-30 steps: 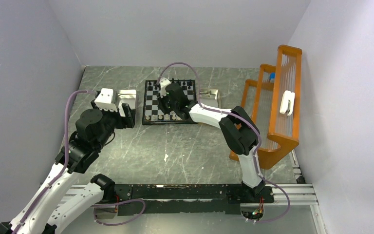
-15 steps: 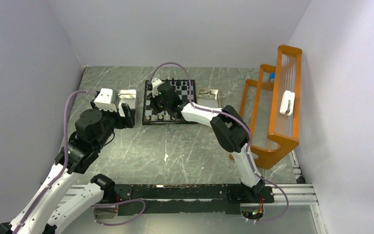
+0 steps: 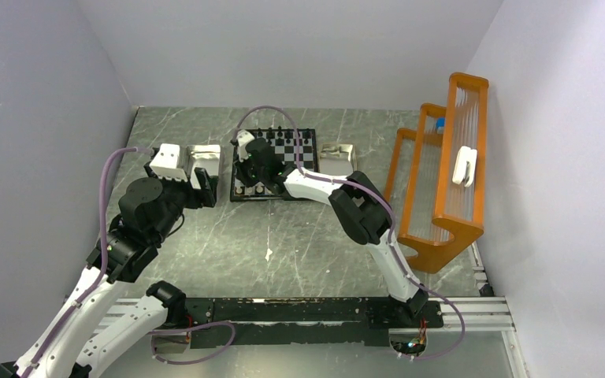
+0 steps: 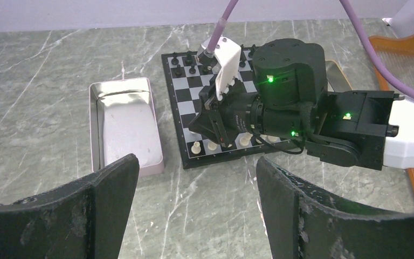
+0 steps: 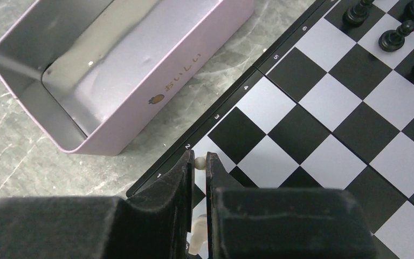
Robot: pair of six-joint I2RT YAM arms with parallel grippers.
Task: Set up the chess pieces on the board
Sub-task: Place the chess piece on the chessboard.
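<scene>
Seeing black pieces (image 5: 394, 36) at the board's (image 3: 303, 151) 12 o'clock, you've cream rows left at 6: right jaws pinch a cream pawn (image 5: 200, 161), left jaws gape.

Chess pieces (image 4: 196, 147) on board (image 3: 295, 150) — tin (image 3: 205, 157) just left, 2nd tin (image 3: 339, 156) just right, rack (image 3: 441, 240) far right.

You have a black-and-white checked chessboard (image 5: 323, 124), black chessmen (image 5: 393, 38) at one o'clock, a cream pawn (image 5: 199, 162), and a lilac-walled, silvery-lined tin (image 5: 178, 81) at ten o'clock.
</scene>
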